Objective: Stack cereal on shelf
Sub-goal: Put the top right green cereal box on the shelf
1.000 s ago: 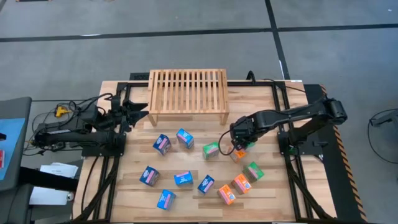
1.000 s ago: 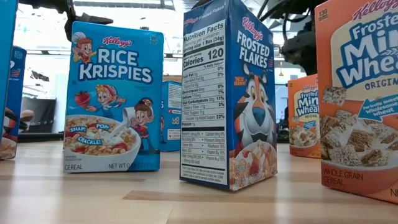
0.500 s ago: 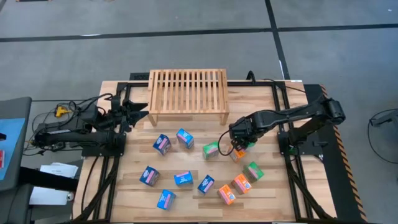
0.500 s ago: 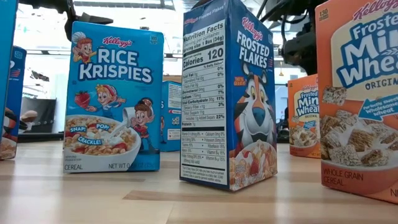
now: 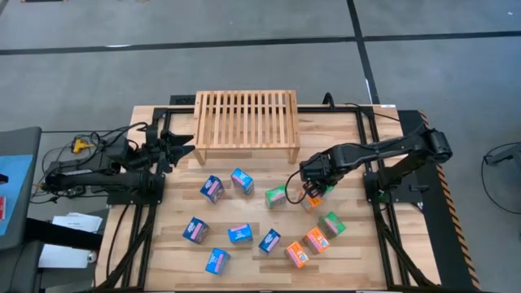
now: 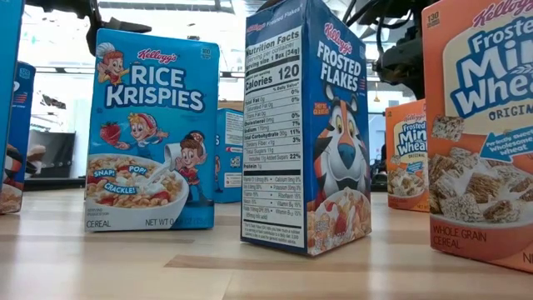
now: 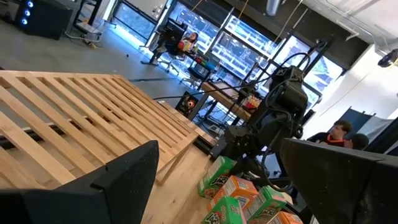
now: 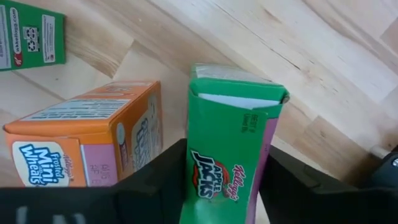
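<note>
My right gripper is shut on a green Apple Jacks cereal box right of the table's middle, below the shelf's right leg. An orange Mini-Wheats box lies right beside it. The light-wood slatted shelf stands at the table's far side with nothing on top. Several other small cereal boxes, such as a blue one and a green one, stand or lie across the table's middle and near part. My left gripper is open and empty beside the shelf's left leg. My right gripper pinches the green box between its two fingers, one on each of two opposite faces. The fingers lie along the box, whose opened top flap points away from the wrist. I cannot tell whether the box is clear of the table.
A green box and two orange boxes lie near the front right. Blue boxes lie front left. In the low view a Rice Krispies box and a Frosted Flakes box stand close to the camera.
In the low view my right arm has stayed at the same height. The boxes on the table have kept still.
</note>
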